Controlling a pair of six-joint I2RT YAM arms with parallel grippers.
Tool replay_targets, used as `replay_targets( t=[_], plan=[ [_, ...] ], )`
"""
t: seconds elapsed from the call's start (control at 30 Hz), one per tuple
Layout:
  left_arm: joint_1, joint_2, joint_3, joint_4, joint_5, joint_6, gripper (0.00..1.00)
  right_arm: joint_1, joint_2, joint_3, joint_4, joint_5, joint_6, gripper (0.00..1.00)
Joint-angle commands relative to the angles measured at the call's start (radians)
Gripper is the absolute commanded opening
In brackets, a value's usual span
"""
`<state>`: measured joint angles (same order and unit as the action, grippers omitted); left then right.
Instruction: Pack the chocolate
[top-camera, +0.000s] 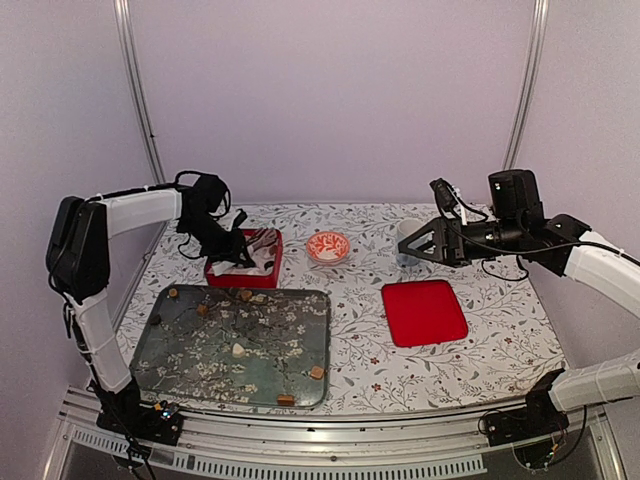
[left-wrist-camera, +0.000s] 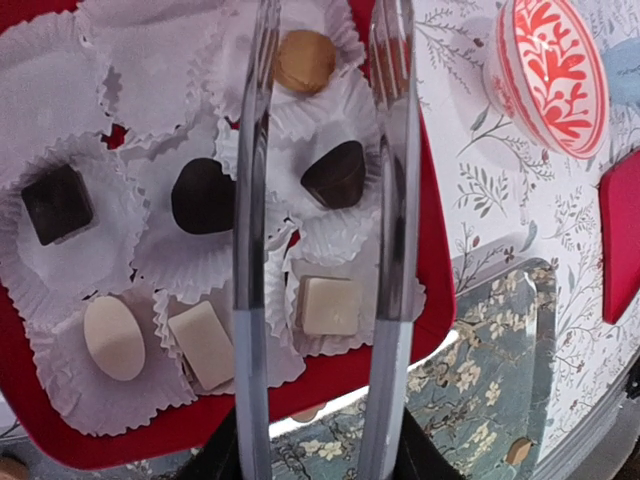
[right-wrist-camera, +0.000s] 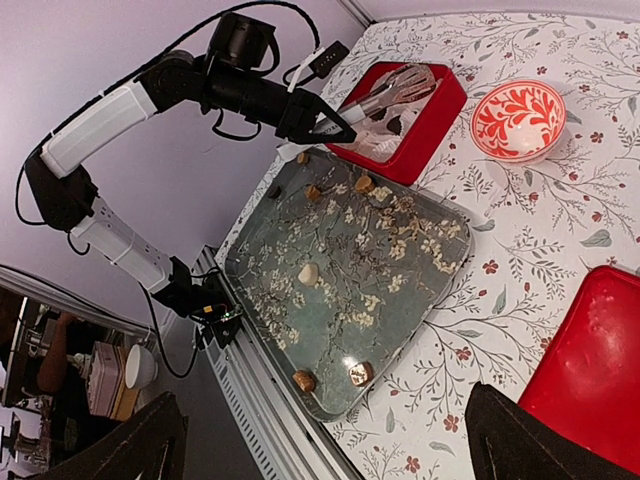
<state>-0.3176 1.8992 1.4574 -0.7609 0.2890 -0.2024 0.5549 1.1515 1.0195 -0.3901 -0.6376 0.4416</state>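
L hand (left-wrist-camera: 322, 110): over red box (left-wrist-camera: 440, 290), fingers (left-wrist-camera: 255, 200) part-way apart, straddling a dark pc w/o touching it; grips nothing.
R hand (top-camera: 414, 243): up in the air at back right, spread wide, holds nothing.
Chocolate (left-wrist-camera: 203, 195): 7 pcs in white paper cups (left-wrist-camera: 60, 270) in the box (3 dark, 3 cream, 1 caramel); several more loose on tray (top-camera: 300, 330).
Tray: blue-green floral, front left of tabletop (top-camera: 360, 350), just in front of box.
Bowl (top-camera: 328, 246): red/white, just right of box.
Red square (top-camera: 424, 312): flat, right of tray, apart from it.
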Motion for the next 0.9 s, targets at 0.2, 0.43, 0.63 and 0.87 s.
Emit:
replay_targets(
  t=[0.2, 0.43, 0.63, 0.87],
  plan=[
    [0.019, -0.003, 0.052, 0.01, 0.026, 0.013, 0.38, -0.006, 0.007, 0.007, 0.023, -0.004, 0.008, 0.99],
    [0.01, -0.148, -0.008, -0.03, 0.01, 0.038, 0.38, -0.006, 0.01, 0.012, 0.023, -0.004, 0.006, 0.99],
    [-0.061, -0.328, -0.119, -0.091, -0.009, 0.085, 0.37, -0.006, -0.005, -0.001, 0.023, -0.001, 0.006, 0.99],
    [-0.279, -0.493, -0.235, -0.144, -0.034, 0.047, 0.37, -0.006, -0.02, -0.031, 0.021, -0.001, -0.003, 0.99]
  ],
)
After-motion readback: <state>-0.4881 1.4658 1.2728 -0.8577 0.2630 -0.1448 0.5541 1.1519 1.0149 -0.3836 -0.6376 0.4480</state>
